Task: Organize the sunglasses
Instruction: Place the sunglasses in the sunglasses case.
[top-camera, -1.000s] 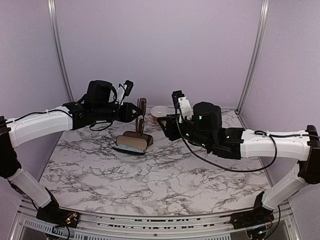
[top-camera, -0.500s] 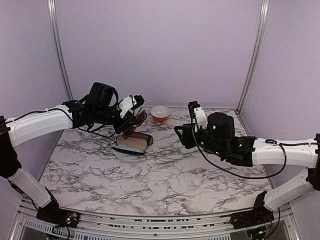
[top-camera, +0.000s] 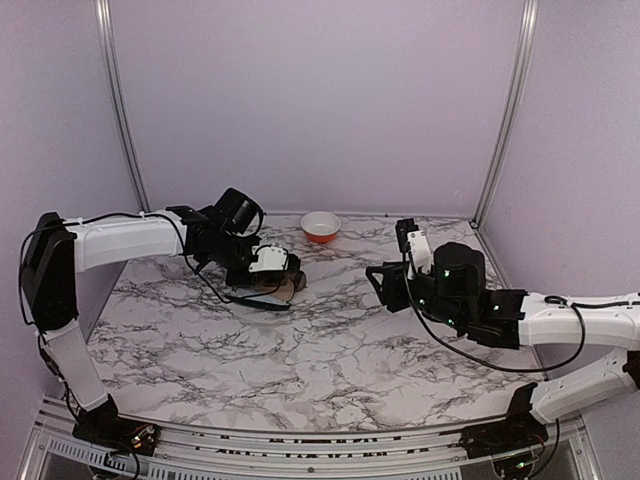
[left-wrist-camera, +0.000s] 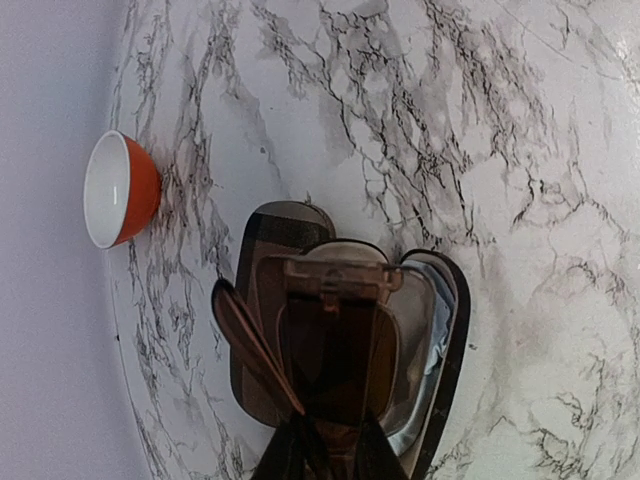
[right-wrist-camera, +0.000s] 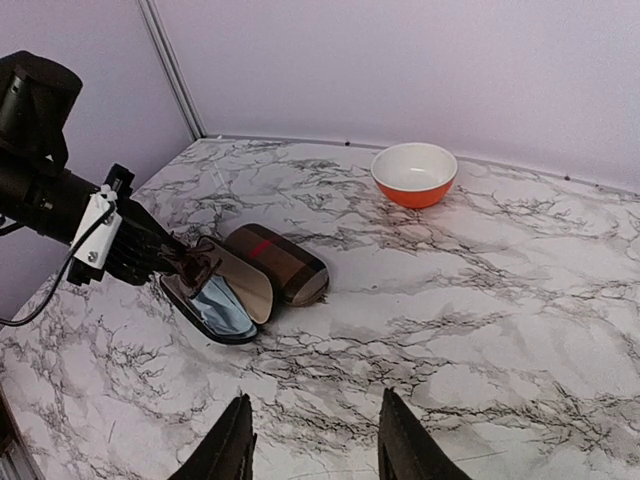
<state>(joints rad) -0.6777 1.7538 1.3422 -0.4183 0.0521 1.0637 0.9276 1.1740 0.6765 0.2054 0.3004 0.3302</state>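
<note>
A: Left gripper (left-wrist-camera: 322, 462) pinches narrow on the brown thick-framed sunglasses (left-wrist-camera: 338, 345), which hang folded just over the open black oblong case (left-wrist-camera: 452, 340).
B: Risk?
A: One arm splays sideways and could catch the rim, or the pair could tip out on release. Right gripper (right-wrist-camera: 315, 440) is spread, empty, well apart.

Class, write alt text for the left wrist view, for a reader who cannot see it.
The left pincer holds folded brown sunglasses over a brown case and an open black-rimmed case on a marble table. An orange bowl with a white inside stands by the wall.
</note>
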